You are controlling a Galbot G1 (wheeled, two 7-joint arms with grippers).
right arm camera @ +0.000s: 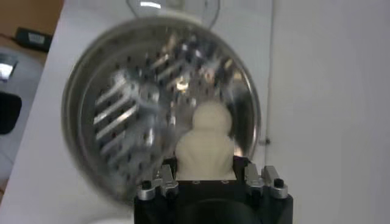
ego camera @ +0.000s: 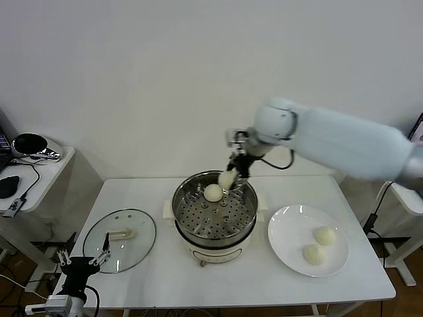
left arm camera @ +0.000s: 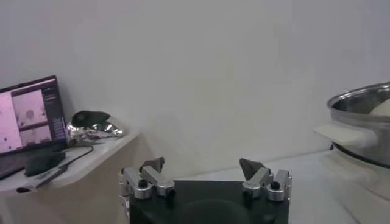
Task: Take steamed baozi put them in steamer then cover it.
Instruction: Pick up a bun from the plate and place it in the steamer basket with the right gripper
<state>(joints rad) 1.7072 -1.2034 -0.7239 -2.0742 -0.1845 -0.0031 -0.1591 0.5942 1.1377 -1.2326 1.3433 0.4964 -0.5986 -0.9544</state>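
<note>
Right gripper (ego camera: 232,177) jaws clamp a baozi (ego camera: 227,179) over the steamer (ego camera: 244,221) rim at 1 o'clock; left gripper (ego camera: 84,259) jaws wide off the bench (ego camera: 165,277) edge at 8 o'clock

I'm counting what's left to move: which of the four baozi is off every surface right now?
The baozi clamped in the right gripper above the steamer; one lies inside the steamer, two sit on the white plate.

White plate (ego camera: 285,232) on white table (ego camera: 165,281); laptop (left arm camera: 30,119), mouse (ego camera: 8,186) on side table (ego camera: 46,173).

Even, soft indoor light; faint shadows on desk (ego camera: 165,277); glare streaks across steamer (right arm camera: 134,115) floor, motion-blurred in right wrist view.
</note>
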